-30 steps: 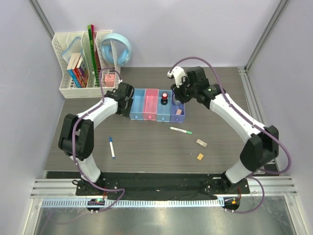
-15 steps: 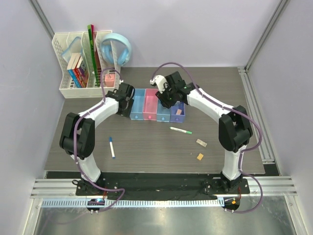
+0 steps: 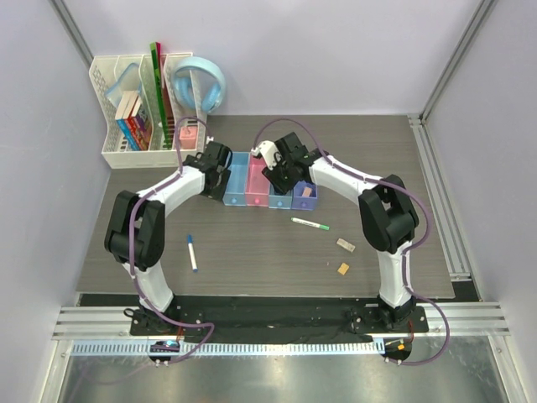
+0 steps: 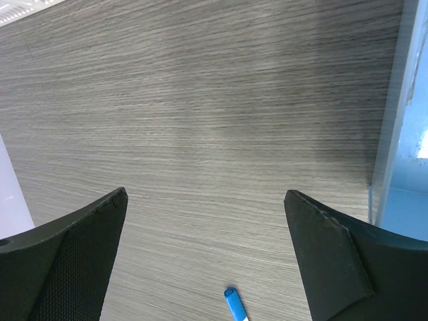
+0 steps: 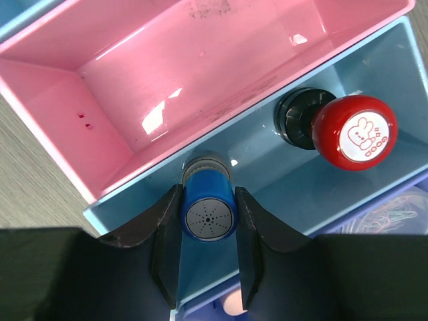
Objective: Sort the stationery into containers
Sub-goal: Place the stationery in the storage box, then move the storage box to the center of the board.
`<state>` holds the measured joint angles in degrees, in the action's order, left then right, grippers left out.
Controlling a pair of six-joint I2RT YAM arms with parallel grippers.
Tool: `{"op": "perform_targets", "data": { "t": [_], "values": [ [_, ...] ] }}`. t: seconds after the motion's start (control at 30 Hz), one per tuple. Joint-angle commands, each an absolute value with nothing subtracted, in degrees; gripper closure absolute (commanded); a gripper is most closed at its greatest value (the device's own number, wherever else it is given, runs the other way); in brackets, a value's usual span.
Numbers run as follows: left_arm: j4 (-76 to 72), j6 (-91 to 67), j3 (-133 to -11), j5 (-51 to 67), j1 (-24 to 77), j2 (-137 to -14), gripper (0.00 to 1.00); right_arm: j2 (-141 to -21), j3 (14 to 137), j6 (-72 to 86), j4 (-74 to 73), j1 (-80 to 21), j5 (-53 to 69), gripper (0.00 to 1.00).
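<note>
The right fingers (image 5: pixel 167 234) clamp what looks like a blue stamp (image 5: pixel 208 215) over the blue bin (image 5: pixel 301 197), beside a red-topped stamp (image 5: pixel 354 132); the left fingers (image 4: pixel 67 261) stand apart above the table (image 4: pixel 200 134)

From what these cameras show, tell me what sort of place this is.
Probably a robot test cell staged as a desk: lilac walls with aluminium posts, two white-and-black arms bolted to a grey wood-grain table, a white mesh file organizer beside light-blue headphones.
</note>
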<state>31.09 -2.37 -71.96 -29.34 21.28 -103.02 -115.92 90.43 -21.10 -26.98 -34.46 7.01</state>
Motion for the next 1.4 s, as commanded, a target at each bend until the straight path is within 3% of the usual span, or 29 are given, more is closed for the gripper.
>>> {"op": "perform_targets", "data": {
  "t": [0.0, 0.5, 1.0, 1.37],
  "values": [
    [28.9, -1.2, -73.7, -29.5, 21.4, -102.6, 0.0, -116.0, 91.3, -21.4, -24.3, -35.1, 6.3, 0.77],
    [28.0, -0.7, -74.1, -29.8, 21.4, -103.5, 0.0, -113.6, 90.4, -21.6, -24.9, -35.2, 4.2, 0.48],
    [25.6, 1.6, -79.6, -32.2, 19.3, -109.2, 0.0, -98.7, 90.4, -21.4, -27.7, -35.1, 0.4, 0.47],
    [23.9, 4.1, -83.1, -34.7, 19.1, -114.0, 0.0, -97.7, 84.6, -21.6, -24.9, -26.8, -15.1, 0.47]
  ]
}}
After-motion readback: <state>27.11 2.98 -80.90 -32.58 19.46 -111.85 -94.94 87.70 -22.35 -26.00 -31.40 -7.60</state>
